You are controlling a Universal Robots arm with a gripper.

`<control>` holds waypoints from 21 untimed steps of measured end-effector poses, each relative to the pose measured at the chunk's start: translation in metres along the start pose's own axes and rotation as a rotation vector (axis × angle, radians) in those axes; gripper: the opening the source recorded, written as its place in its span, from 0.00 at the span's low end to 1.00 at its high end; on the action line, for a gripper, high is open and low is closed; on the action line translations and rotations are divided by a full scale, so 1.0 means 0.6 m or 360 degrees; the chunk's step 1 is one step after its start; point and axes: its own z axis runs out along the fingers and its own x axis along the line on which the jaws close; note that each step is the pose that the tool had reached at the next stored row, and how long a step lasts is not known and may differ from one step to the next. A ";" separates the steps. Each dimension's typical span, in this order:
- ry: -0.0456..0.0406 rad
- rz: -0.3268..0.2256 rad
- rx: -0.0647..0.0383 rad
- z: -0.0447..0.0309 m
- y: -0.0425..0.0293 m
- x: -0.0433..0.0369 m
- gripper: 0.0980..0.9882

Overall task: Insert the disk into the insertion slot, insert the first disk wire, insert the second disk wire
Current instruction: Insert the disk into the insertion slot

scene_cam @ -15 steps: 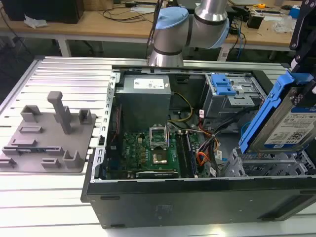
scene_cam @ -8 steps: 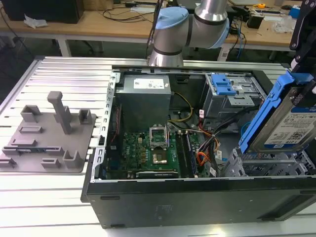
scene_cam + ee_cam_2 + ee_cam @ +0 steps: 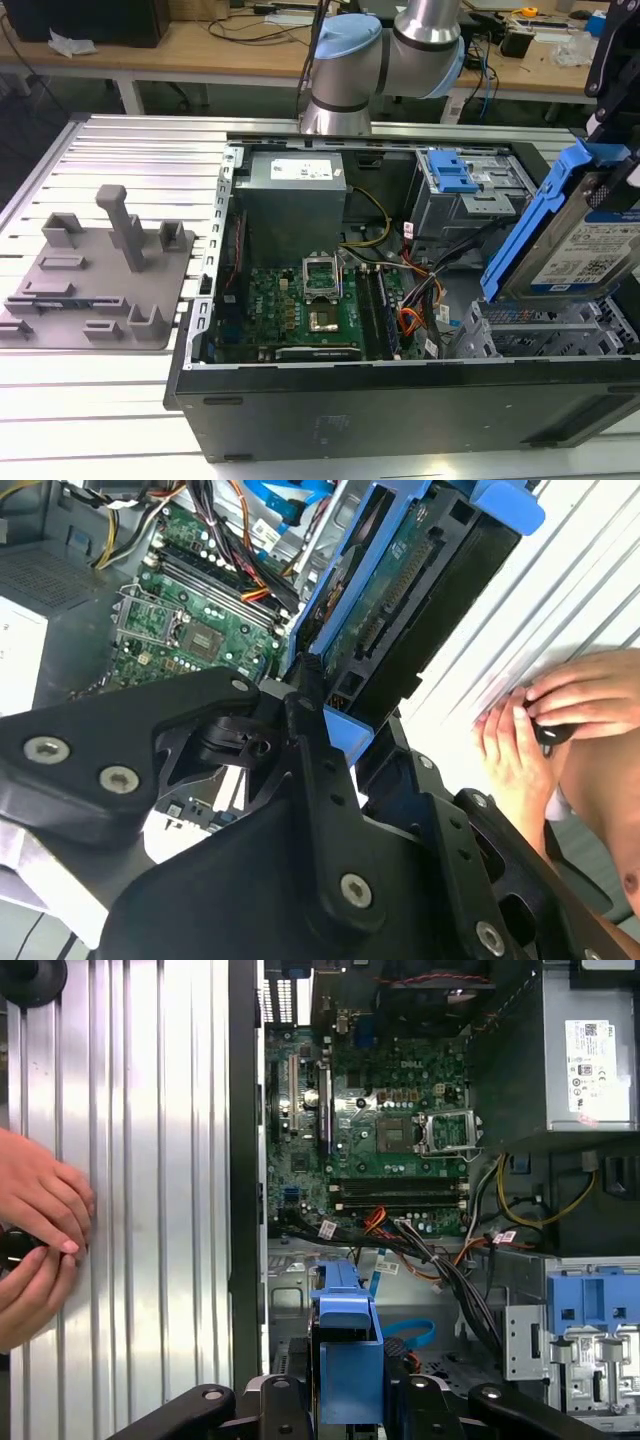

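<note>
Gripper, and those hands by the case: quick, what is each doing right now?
Gripper: jaws closed on the disk, held tilted over the open case.
Person's hands: together beside the case, closed around a small dark object.

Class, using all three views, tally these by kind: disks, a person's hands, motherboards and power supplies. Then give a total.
Disk: 1
Hands: 2
Motherboard: 1
Power supply: 1
Total: 5

Blue-framed disk (image 3: 588,250) tilts, seemingly above insertion slot (image 3: 540,330).
</note>
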 end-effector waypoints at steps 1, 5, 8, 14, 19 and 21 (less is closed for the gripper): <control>0.0000 0.0000 0.0000 0.000 0.000 0.000 0.30; 0.0000 0.0000 -0.0006 0.000 -0.011 0.000 0.30; 0.0002 -0.0015 -0.0016 -0.001 -0.021 0.000 0.30; 0.0005 -0.0088 -0.0018 -0.001 -0.023 0.000 0.30; 0.0004 -0.0066 -0.0018 0.000 -0.023 -0.003 0.30; 0.0003 -0.0051 -0.0017 0.000 -0.023 -0.004 0.30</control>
